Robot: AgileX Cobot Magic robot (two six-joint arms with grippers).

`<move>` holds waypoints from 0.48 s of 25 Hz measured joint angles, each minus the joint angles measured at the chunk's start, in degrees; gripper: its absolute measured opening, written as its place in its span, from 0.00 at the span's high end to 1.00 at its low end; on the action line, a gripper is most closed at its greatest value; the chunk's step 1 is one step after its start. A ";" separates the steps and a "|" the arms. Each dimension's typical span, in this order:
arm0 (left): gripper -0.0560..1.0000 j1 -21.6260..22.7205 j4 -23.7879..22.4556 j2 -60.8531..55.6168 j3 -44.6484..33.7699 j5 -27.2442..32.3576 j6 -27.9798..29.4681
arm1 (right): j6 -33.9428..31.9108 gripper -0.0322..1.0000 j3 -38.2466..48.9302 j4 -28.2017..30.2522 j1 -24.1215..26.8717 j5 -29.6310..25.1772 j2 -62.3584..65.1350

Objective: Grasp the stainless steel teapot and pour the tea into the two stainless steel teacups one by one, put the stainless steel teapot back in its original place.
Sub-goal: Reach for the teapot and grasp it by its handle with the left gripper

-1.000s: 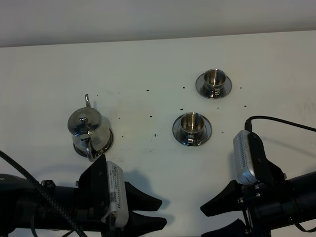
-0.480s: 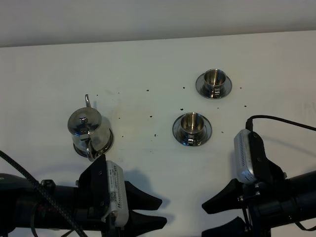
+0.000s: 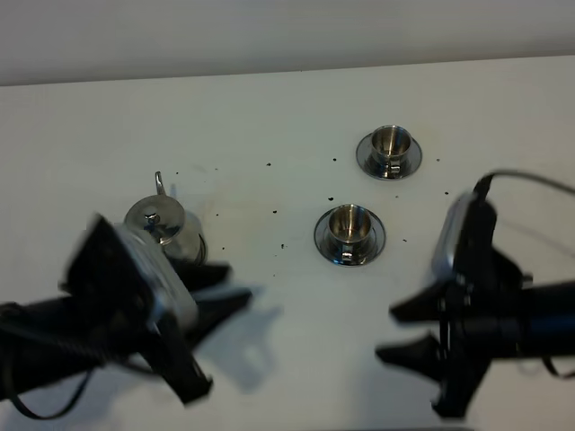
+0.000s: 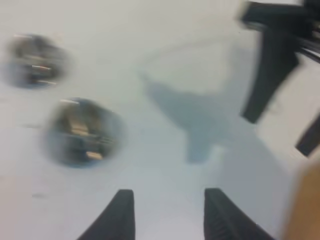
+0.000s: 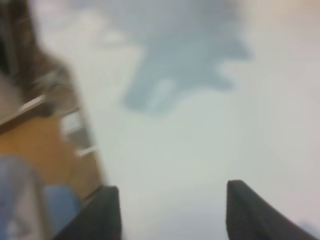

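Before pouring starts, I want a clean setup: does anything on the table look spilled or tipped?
Small dark specks dot the table between the teapot and the near cup, like scattered tea leaves or crumbs. The teapot, that cup and the far cup all stand upright.

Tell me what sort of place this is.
Probably a robot test bench, not a kitchen: a plain white table, two black robot arms reaching over it, and only a steel teapot and two steel teacups on saucers laid out.
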State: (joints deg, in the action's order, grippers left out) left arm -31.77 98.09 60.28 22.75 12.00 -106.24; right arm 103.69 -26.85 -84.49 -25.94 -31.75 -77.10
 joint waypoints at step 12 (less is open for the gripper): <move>0.60 0.00 3.34 -0.51 9.94 -29.99 12.95 | -58.06 0.53 -20.47 47.01 0.00 -1.73 0.61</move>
State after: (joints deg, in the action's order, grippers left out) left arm -31.77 101.44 59.77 32.69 -17.99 -93.29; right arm 45.64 -47.32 -37.48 -25.94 -33.48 -76.49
